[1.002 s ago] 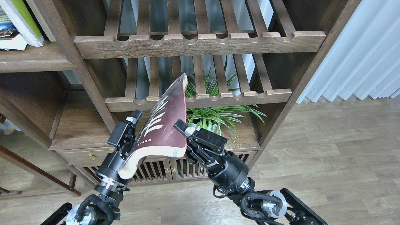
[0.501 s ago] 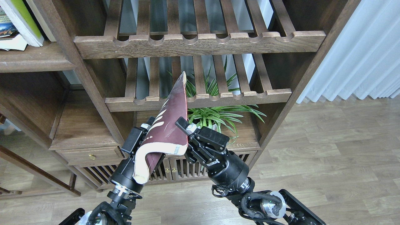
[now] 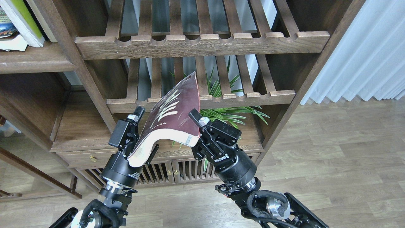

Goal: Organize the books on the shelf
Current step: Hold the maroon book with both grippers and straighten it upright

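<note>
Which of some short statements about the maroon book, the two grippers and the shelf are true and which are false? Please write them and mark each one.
1. The maroon book is held between both grippers. True: the left gripper and the right gripper each grip its lower edge.
2. The maroon book lies flat on the shelf. False: it is in the air, in front of the slatted racks.
3. The book is bent. True.
4. Other books stand on the shelf at upper left. True.
5. A plant is left of the left gripper. False: it is behind the right gripper.
</note>
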`<state>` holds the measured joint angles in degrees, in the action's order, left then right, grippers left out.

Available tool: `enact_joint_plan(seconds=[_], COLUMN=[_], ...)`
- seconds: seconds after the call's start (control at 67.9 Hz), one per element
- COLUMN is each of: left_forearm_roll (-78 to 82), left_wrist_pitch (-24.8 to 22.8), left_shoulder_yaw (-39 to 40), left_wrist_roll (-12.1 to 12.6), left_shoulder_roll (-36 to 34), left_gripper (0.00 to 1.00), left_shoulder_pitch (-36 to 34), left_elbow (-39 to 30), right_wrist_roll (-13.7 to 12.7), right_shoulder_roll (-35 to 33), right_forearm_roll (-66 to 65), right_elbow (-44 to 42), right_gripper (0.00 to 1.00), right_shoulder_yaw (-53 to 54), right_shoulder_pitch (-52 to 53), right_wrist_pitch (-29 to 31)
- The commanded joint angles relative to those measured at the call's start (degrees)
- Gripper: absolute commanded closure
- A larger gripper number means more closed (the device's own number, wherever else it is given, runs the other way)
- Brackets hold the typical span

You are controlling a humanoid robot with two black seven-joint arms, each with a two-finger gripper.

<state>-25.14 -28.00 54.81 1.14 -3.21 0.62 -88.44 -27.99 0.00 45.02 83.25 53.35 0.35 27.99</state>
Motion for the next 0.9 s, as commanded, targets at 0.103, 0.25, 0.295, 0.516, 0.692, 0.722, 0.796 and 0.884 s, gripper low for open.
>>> enact_joint_plan(seconds=[0.103, 0.25, 0.295, 0.516, 0.692, 0.722, 0.796, 0.884], left_forearm_roll=[0.18, 0.26, 0.26, 0.18, -0.09, -0.09, -0.09, -0.18], left_wrist_pitch=[0.00, 0.00, 0.00, 0.00, 0.00, 0.00, 0.00, 0.00], left_shoulder_yaw=[-0.23, -0.31, -0.31, 0.13, 0.65, 0.74, 0.74, 0.65], left_wrist_roll=[0.27, 0.35, 0.35, 0.09, -0.09, -0.09, -0.09, -0.17], left_shoulder_roll=[1.89, 2.86, 3.12, 3.21, 2.95, 2.86, 2.51, 2.16], left_gripper=[0.02, 0.04, 0.05, 0.20, 0.40, 0.45, 0.59, 0.69], left_shoulder_pitch=[-2.02, -2.90, -3.17, -3.52, -3.52, -3.52, -3.52, -3.43], left_elbow=[0.11, 0.37, 0.46, 0.99, 1.87, 2.22, 3.10, 3.10], right_wrist_roll=[-0.01, -0.01, -0.01, -0.01, -0.01, -0.01, -0.01, -0.01], right_shoulder_roll=[0.00, 0.00, 0.00, 0.00, 0.00, 0.00, 0.00, 0.00], right_forearm_roll=[-0.37, -0.55, -0.63, -0.72, -0.72, -0.72, -0.72, -0.98], right_elbow=[-0.02, -0.02, -0.02, -0.02, -0.02, -0.02, -0.02, -0.02], right_gripper=[0.99, 0.99, 0.99, 0.99, 0.99, 0.99, 0.99, 0.99], right_shoulder_yaw=[-0.53, -0.61, -0.70, -0.70, -0.70, -0.70, -1.31, -1.49], right_shoulder_pitch=[-0.08, -0.08, -0.08, -0.08, -0.17, -0.17, -0.17, -0.17], right_wrist_pitch=[0.01, 0.01, 0.01, 0.01, 0.01, 0.01, 0.01, 0.01])
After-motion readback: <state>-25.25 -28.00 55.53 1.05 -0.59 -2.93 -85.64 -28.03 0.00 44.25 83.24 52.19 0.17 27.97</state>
